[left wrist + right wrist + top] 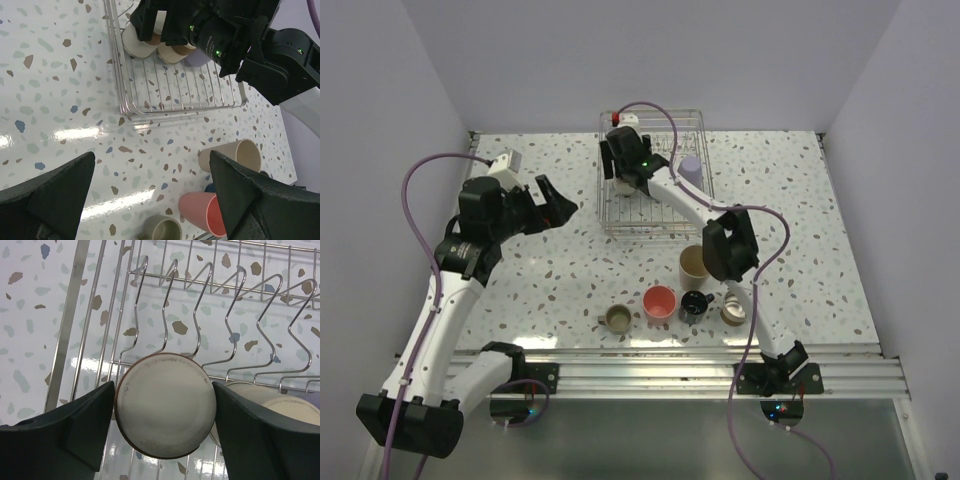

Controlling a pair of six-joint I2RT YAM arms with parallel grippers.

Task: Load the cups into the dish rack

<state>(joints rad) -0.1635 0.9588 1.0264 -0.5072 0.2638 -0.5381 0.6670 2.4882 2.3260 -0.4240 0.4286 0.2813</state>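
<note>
The silver wire dish rack point(660, 215) stands at the back middle of the table. A lavender cup point(691, 169) sits inside it. My right gripper point(621, 178) reaches down into the rack's left side, opening around an upturned beige metal cup point(165, 410); a second beige cup point(272, 405) lies just to its right. My left gripper point(556, 204) is open and empty, above the table left of the rack. On the table near the front stand a tan cup point(694, 264), a coral-pink cup point(660, 302), a black mug point(694, 305) and two metal cups point(618, 318) point(734, 312).
The right arm point(725, 245) stretches from the front rail over the loose cups to the rack. White walls close in the table on the left, the right and the back. A metal rail point(650, 365) runs along the front edge.
</note>
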